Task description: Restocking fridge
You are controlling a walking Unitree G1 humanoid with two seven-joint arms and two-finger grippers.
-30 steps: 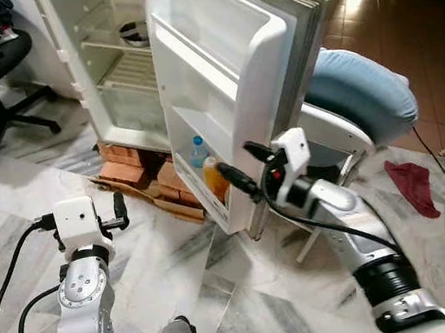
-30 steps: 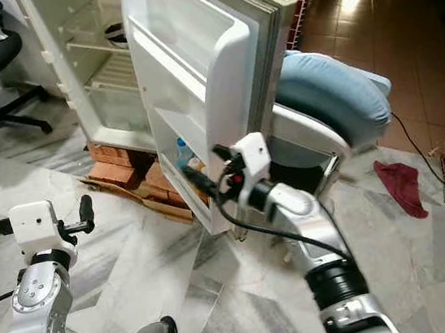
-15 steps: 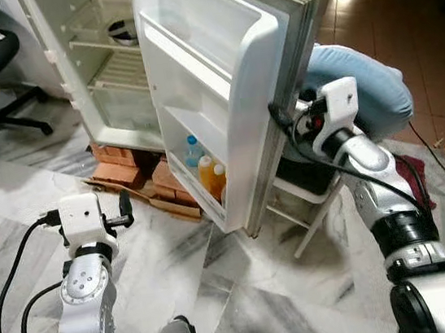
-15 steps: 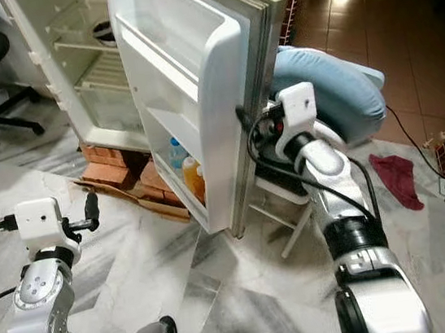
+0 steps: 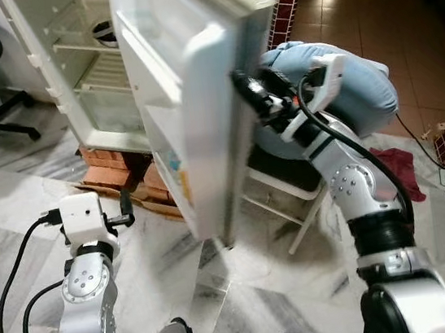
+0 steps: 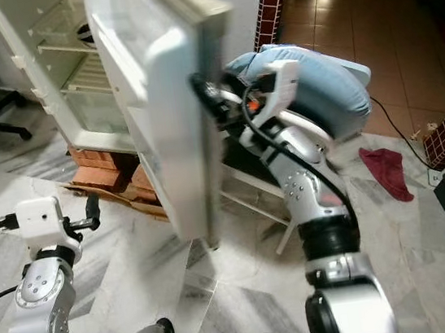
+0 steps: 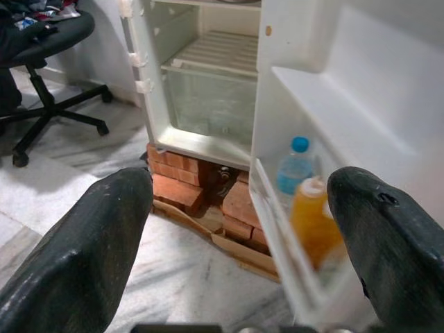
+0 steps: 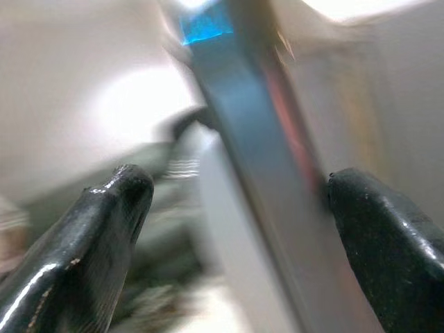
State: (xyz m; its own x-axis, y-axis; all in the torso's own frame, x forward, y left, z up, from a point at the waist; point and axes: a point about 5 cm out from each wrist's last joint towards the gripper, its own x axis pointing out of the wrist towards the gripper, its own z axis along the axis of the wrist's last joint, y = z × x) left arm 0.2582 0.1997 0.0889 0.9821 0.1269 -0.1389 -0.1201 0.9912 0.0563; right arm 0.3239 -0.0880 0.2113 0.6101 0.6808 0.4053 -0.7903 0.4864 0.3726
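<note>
We begin with the fridge (image 5: 97, 84): its body stands open on a base of bricks (image 7: 182, 186), and the wire shelves inside look almost bare; only a dark round thing, perhaps a bowl (image 5: 105, 39), sits at the back of an upper shelf. The fridge door (image 5: 187, 114) is blurred and stands edge-on to us, so we judge that it is swinging.

Our right arm is raised behind the outer face of the door, and the right tool (image 5: 249, 89) is against that face near the door's free edge. In the right wrist view its two black fingers (image 8: 104, 229) stand well apart, with a blurred door edge between them and nothing held. We read this as a push on the door, not a grasp.

Our left arm is low in front of the fridge. The left tool (image 7: 243, 236) is open and empty too, and it points toward the bottom of the door.

In the lowest door shelf, at its front rail, stand three bottles: a clear bottle with a blue cap (image 7: 294, 172) and, just beside it, two orange juice bottles (image 7: 313, 220). They are upright and inside the rail.

So we judge the restocking to be near its end: the drinks are in place and both tools are free. What remains, as far as we can see, is to bring the door fully shut. Whether more goods wait somewhere else, we cannot tell.
</note>
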